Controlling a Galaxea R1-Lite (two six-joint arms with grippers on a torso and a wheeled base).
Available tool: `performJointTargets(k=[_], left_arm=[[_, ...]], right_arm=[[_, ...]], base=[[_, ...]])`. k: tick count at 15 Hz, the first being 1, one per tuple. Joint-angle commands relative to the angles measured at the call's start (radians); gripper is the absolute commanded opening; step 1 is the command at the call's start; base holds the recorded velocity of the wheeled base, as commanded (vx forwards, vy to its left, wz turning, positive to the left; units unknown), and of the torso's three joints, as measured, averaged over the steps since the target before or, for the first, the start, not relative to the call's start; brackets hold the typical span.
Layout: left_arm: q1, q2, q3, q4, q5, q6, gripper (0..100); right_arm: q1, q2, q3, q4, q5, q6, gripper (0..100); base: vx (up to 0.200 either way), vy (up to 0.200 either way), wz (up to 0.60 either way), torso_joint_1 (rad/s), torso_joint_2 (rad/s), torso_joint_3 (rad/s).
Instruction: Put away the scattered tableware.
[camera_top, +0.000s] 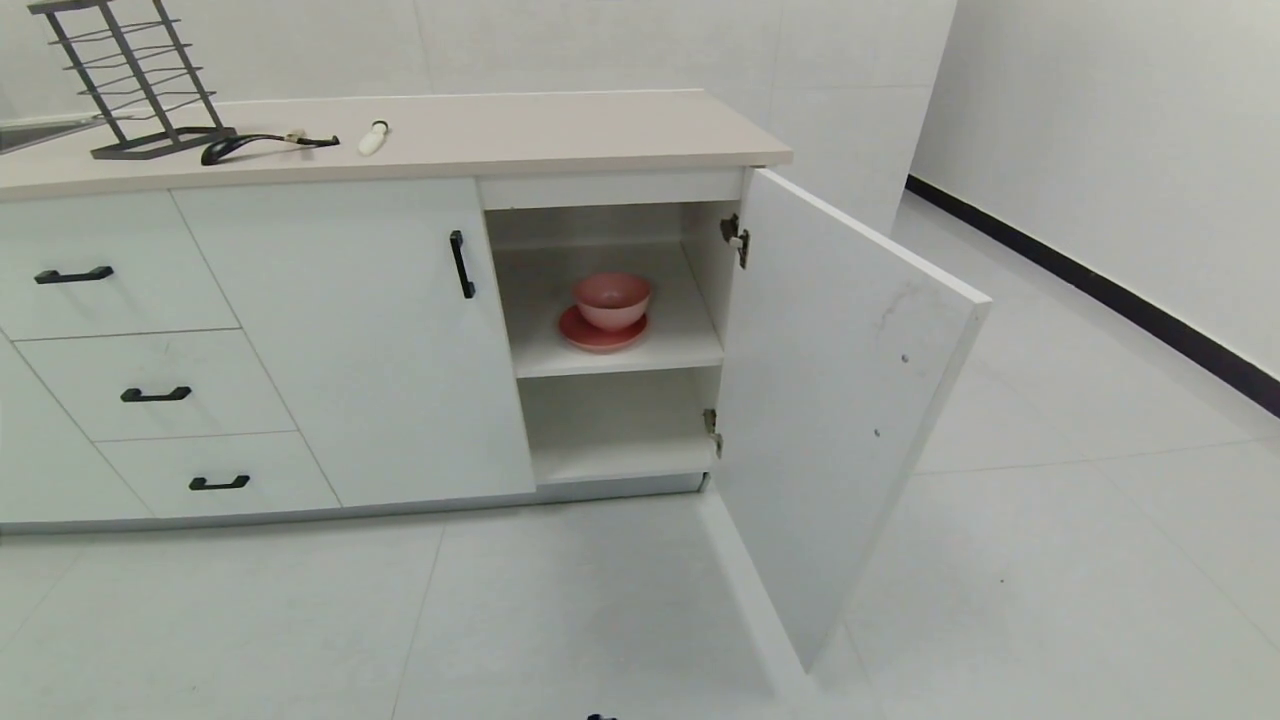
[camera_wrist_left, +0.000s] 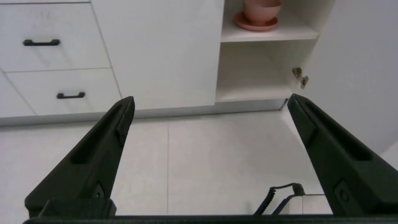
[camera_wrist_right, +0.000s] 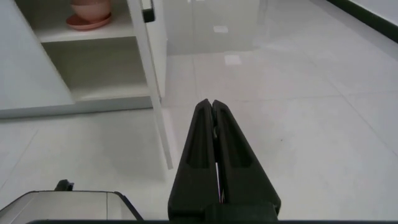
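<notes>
Cabinet open: pink bowl (camera_top: 612, 298) sits on pink plate (camera_top: 601, 335), upper shelf
Black ladle (camera_top: 262, 143) and white utensil (camera_top: 373, 137) lie on table (camera_top: 560, 130) near wire rack (camera_top: 135, 80); left end effector (camera_wrist_left: 211, 102) spread wide over floor, right end effector (camera_wrist_right: 212, 107) pressed together, empty

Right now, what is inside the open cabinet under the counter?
On the upper shelf a pink bowl sits on a red plate. Whatever lies behind the closed door beside the opening is covered, so I cannot tell what is there.
</notes>
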Motion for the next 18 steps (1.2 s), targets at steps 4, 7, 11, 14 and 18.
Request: performJointTargets(k=[4,7,11,14,18], left_arm=[[0.0,0.0,0.0,0.0,-0.001,0.002,100],[0.0,0.0,0.0,0.0,-0.001,0.002,100],[0.0,0.0,0.0,0.0,-0.001,0.0,100],[0.0,0.0,0.0,0.0,-0.001,0.0,100],[0.0,0.0,0.0,0.0,-0.001,0.0,100]], right_arm=[[0.021,-0.05,0.0,0.0,0.0,0.0,0],[0.02,-0.05,0.0,0.0,0.0,0.002,0],[0.02,-0.05,0.0,-0.065,-0.001,-0.002,0],[0.023,-0.01,-0.054,-0.235,0.052,-0.021,0],[0.026,0.374,-0.27,-0.25,0.201,-0.08,0]], base=[[0.0,0.0,0.0,0.0,0.0,0.0],[0.0,0.0,0.0,0.0,0.0,0.0],[0.0,0.0,0.0,0.0,0.0,0.0],[0.0,0.0,0.0,0.0,0.0,0.0],[0.0,-0.1,0.0,0.001,0.0,0.002]])
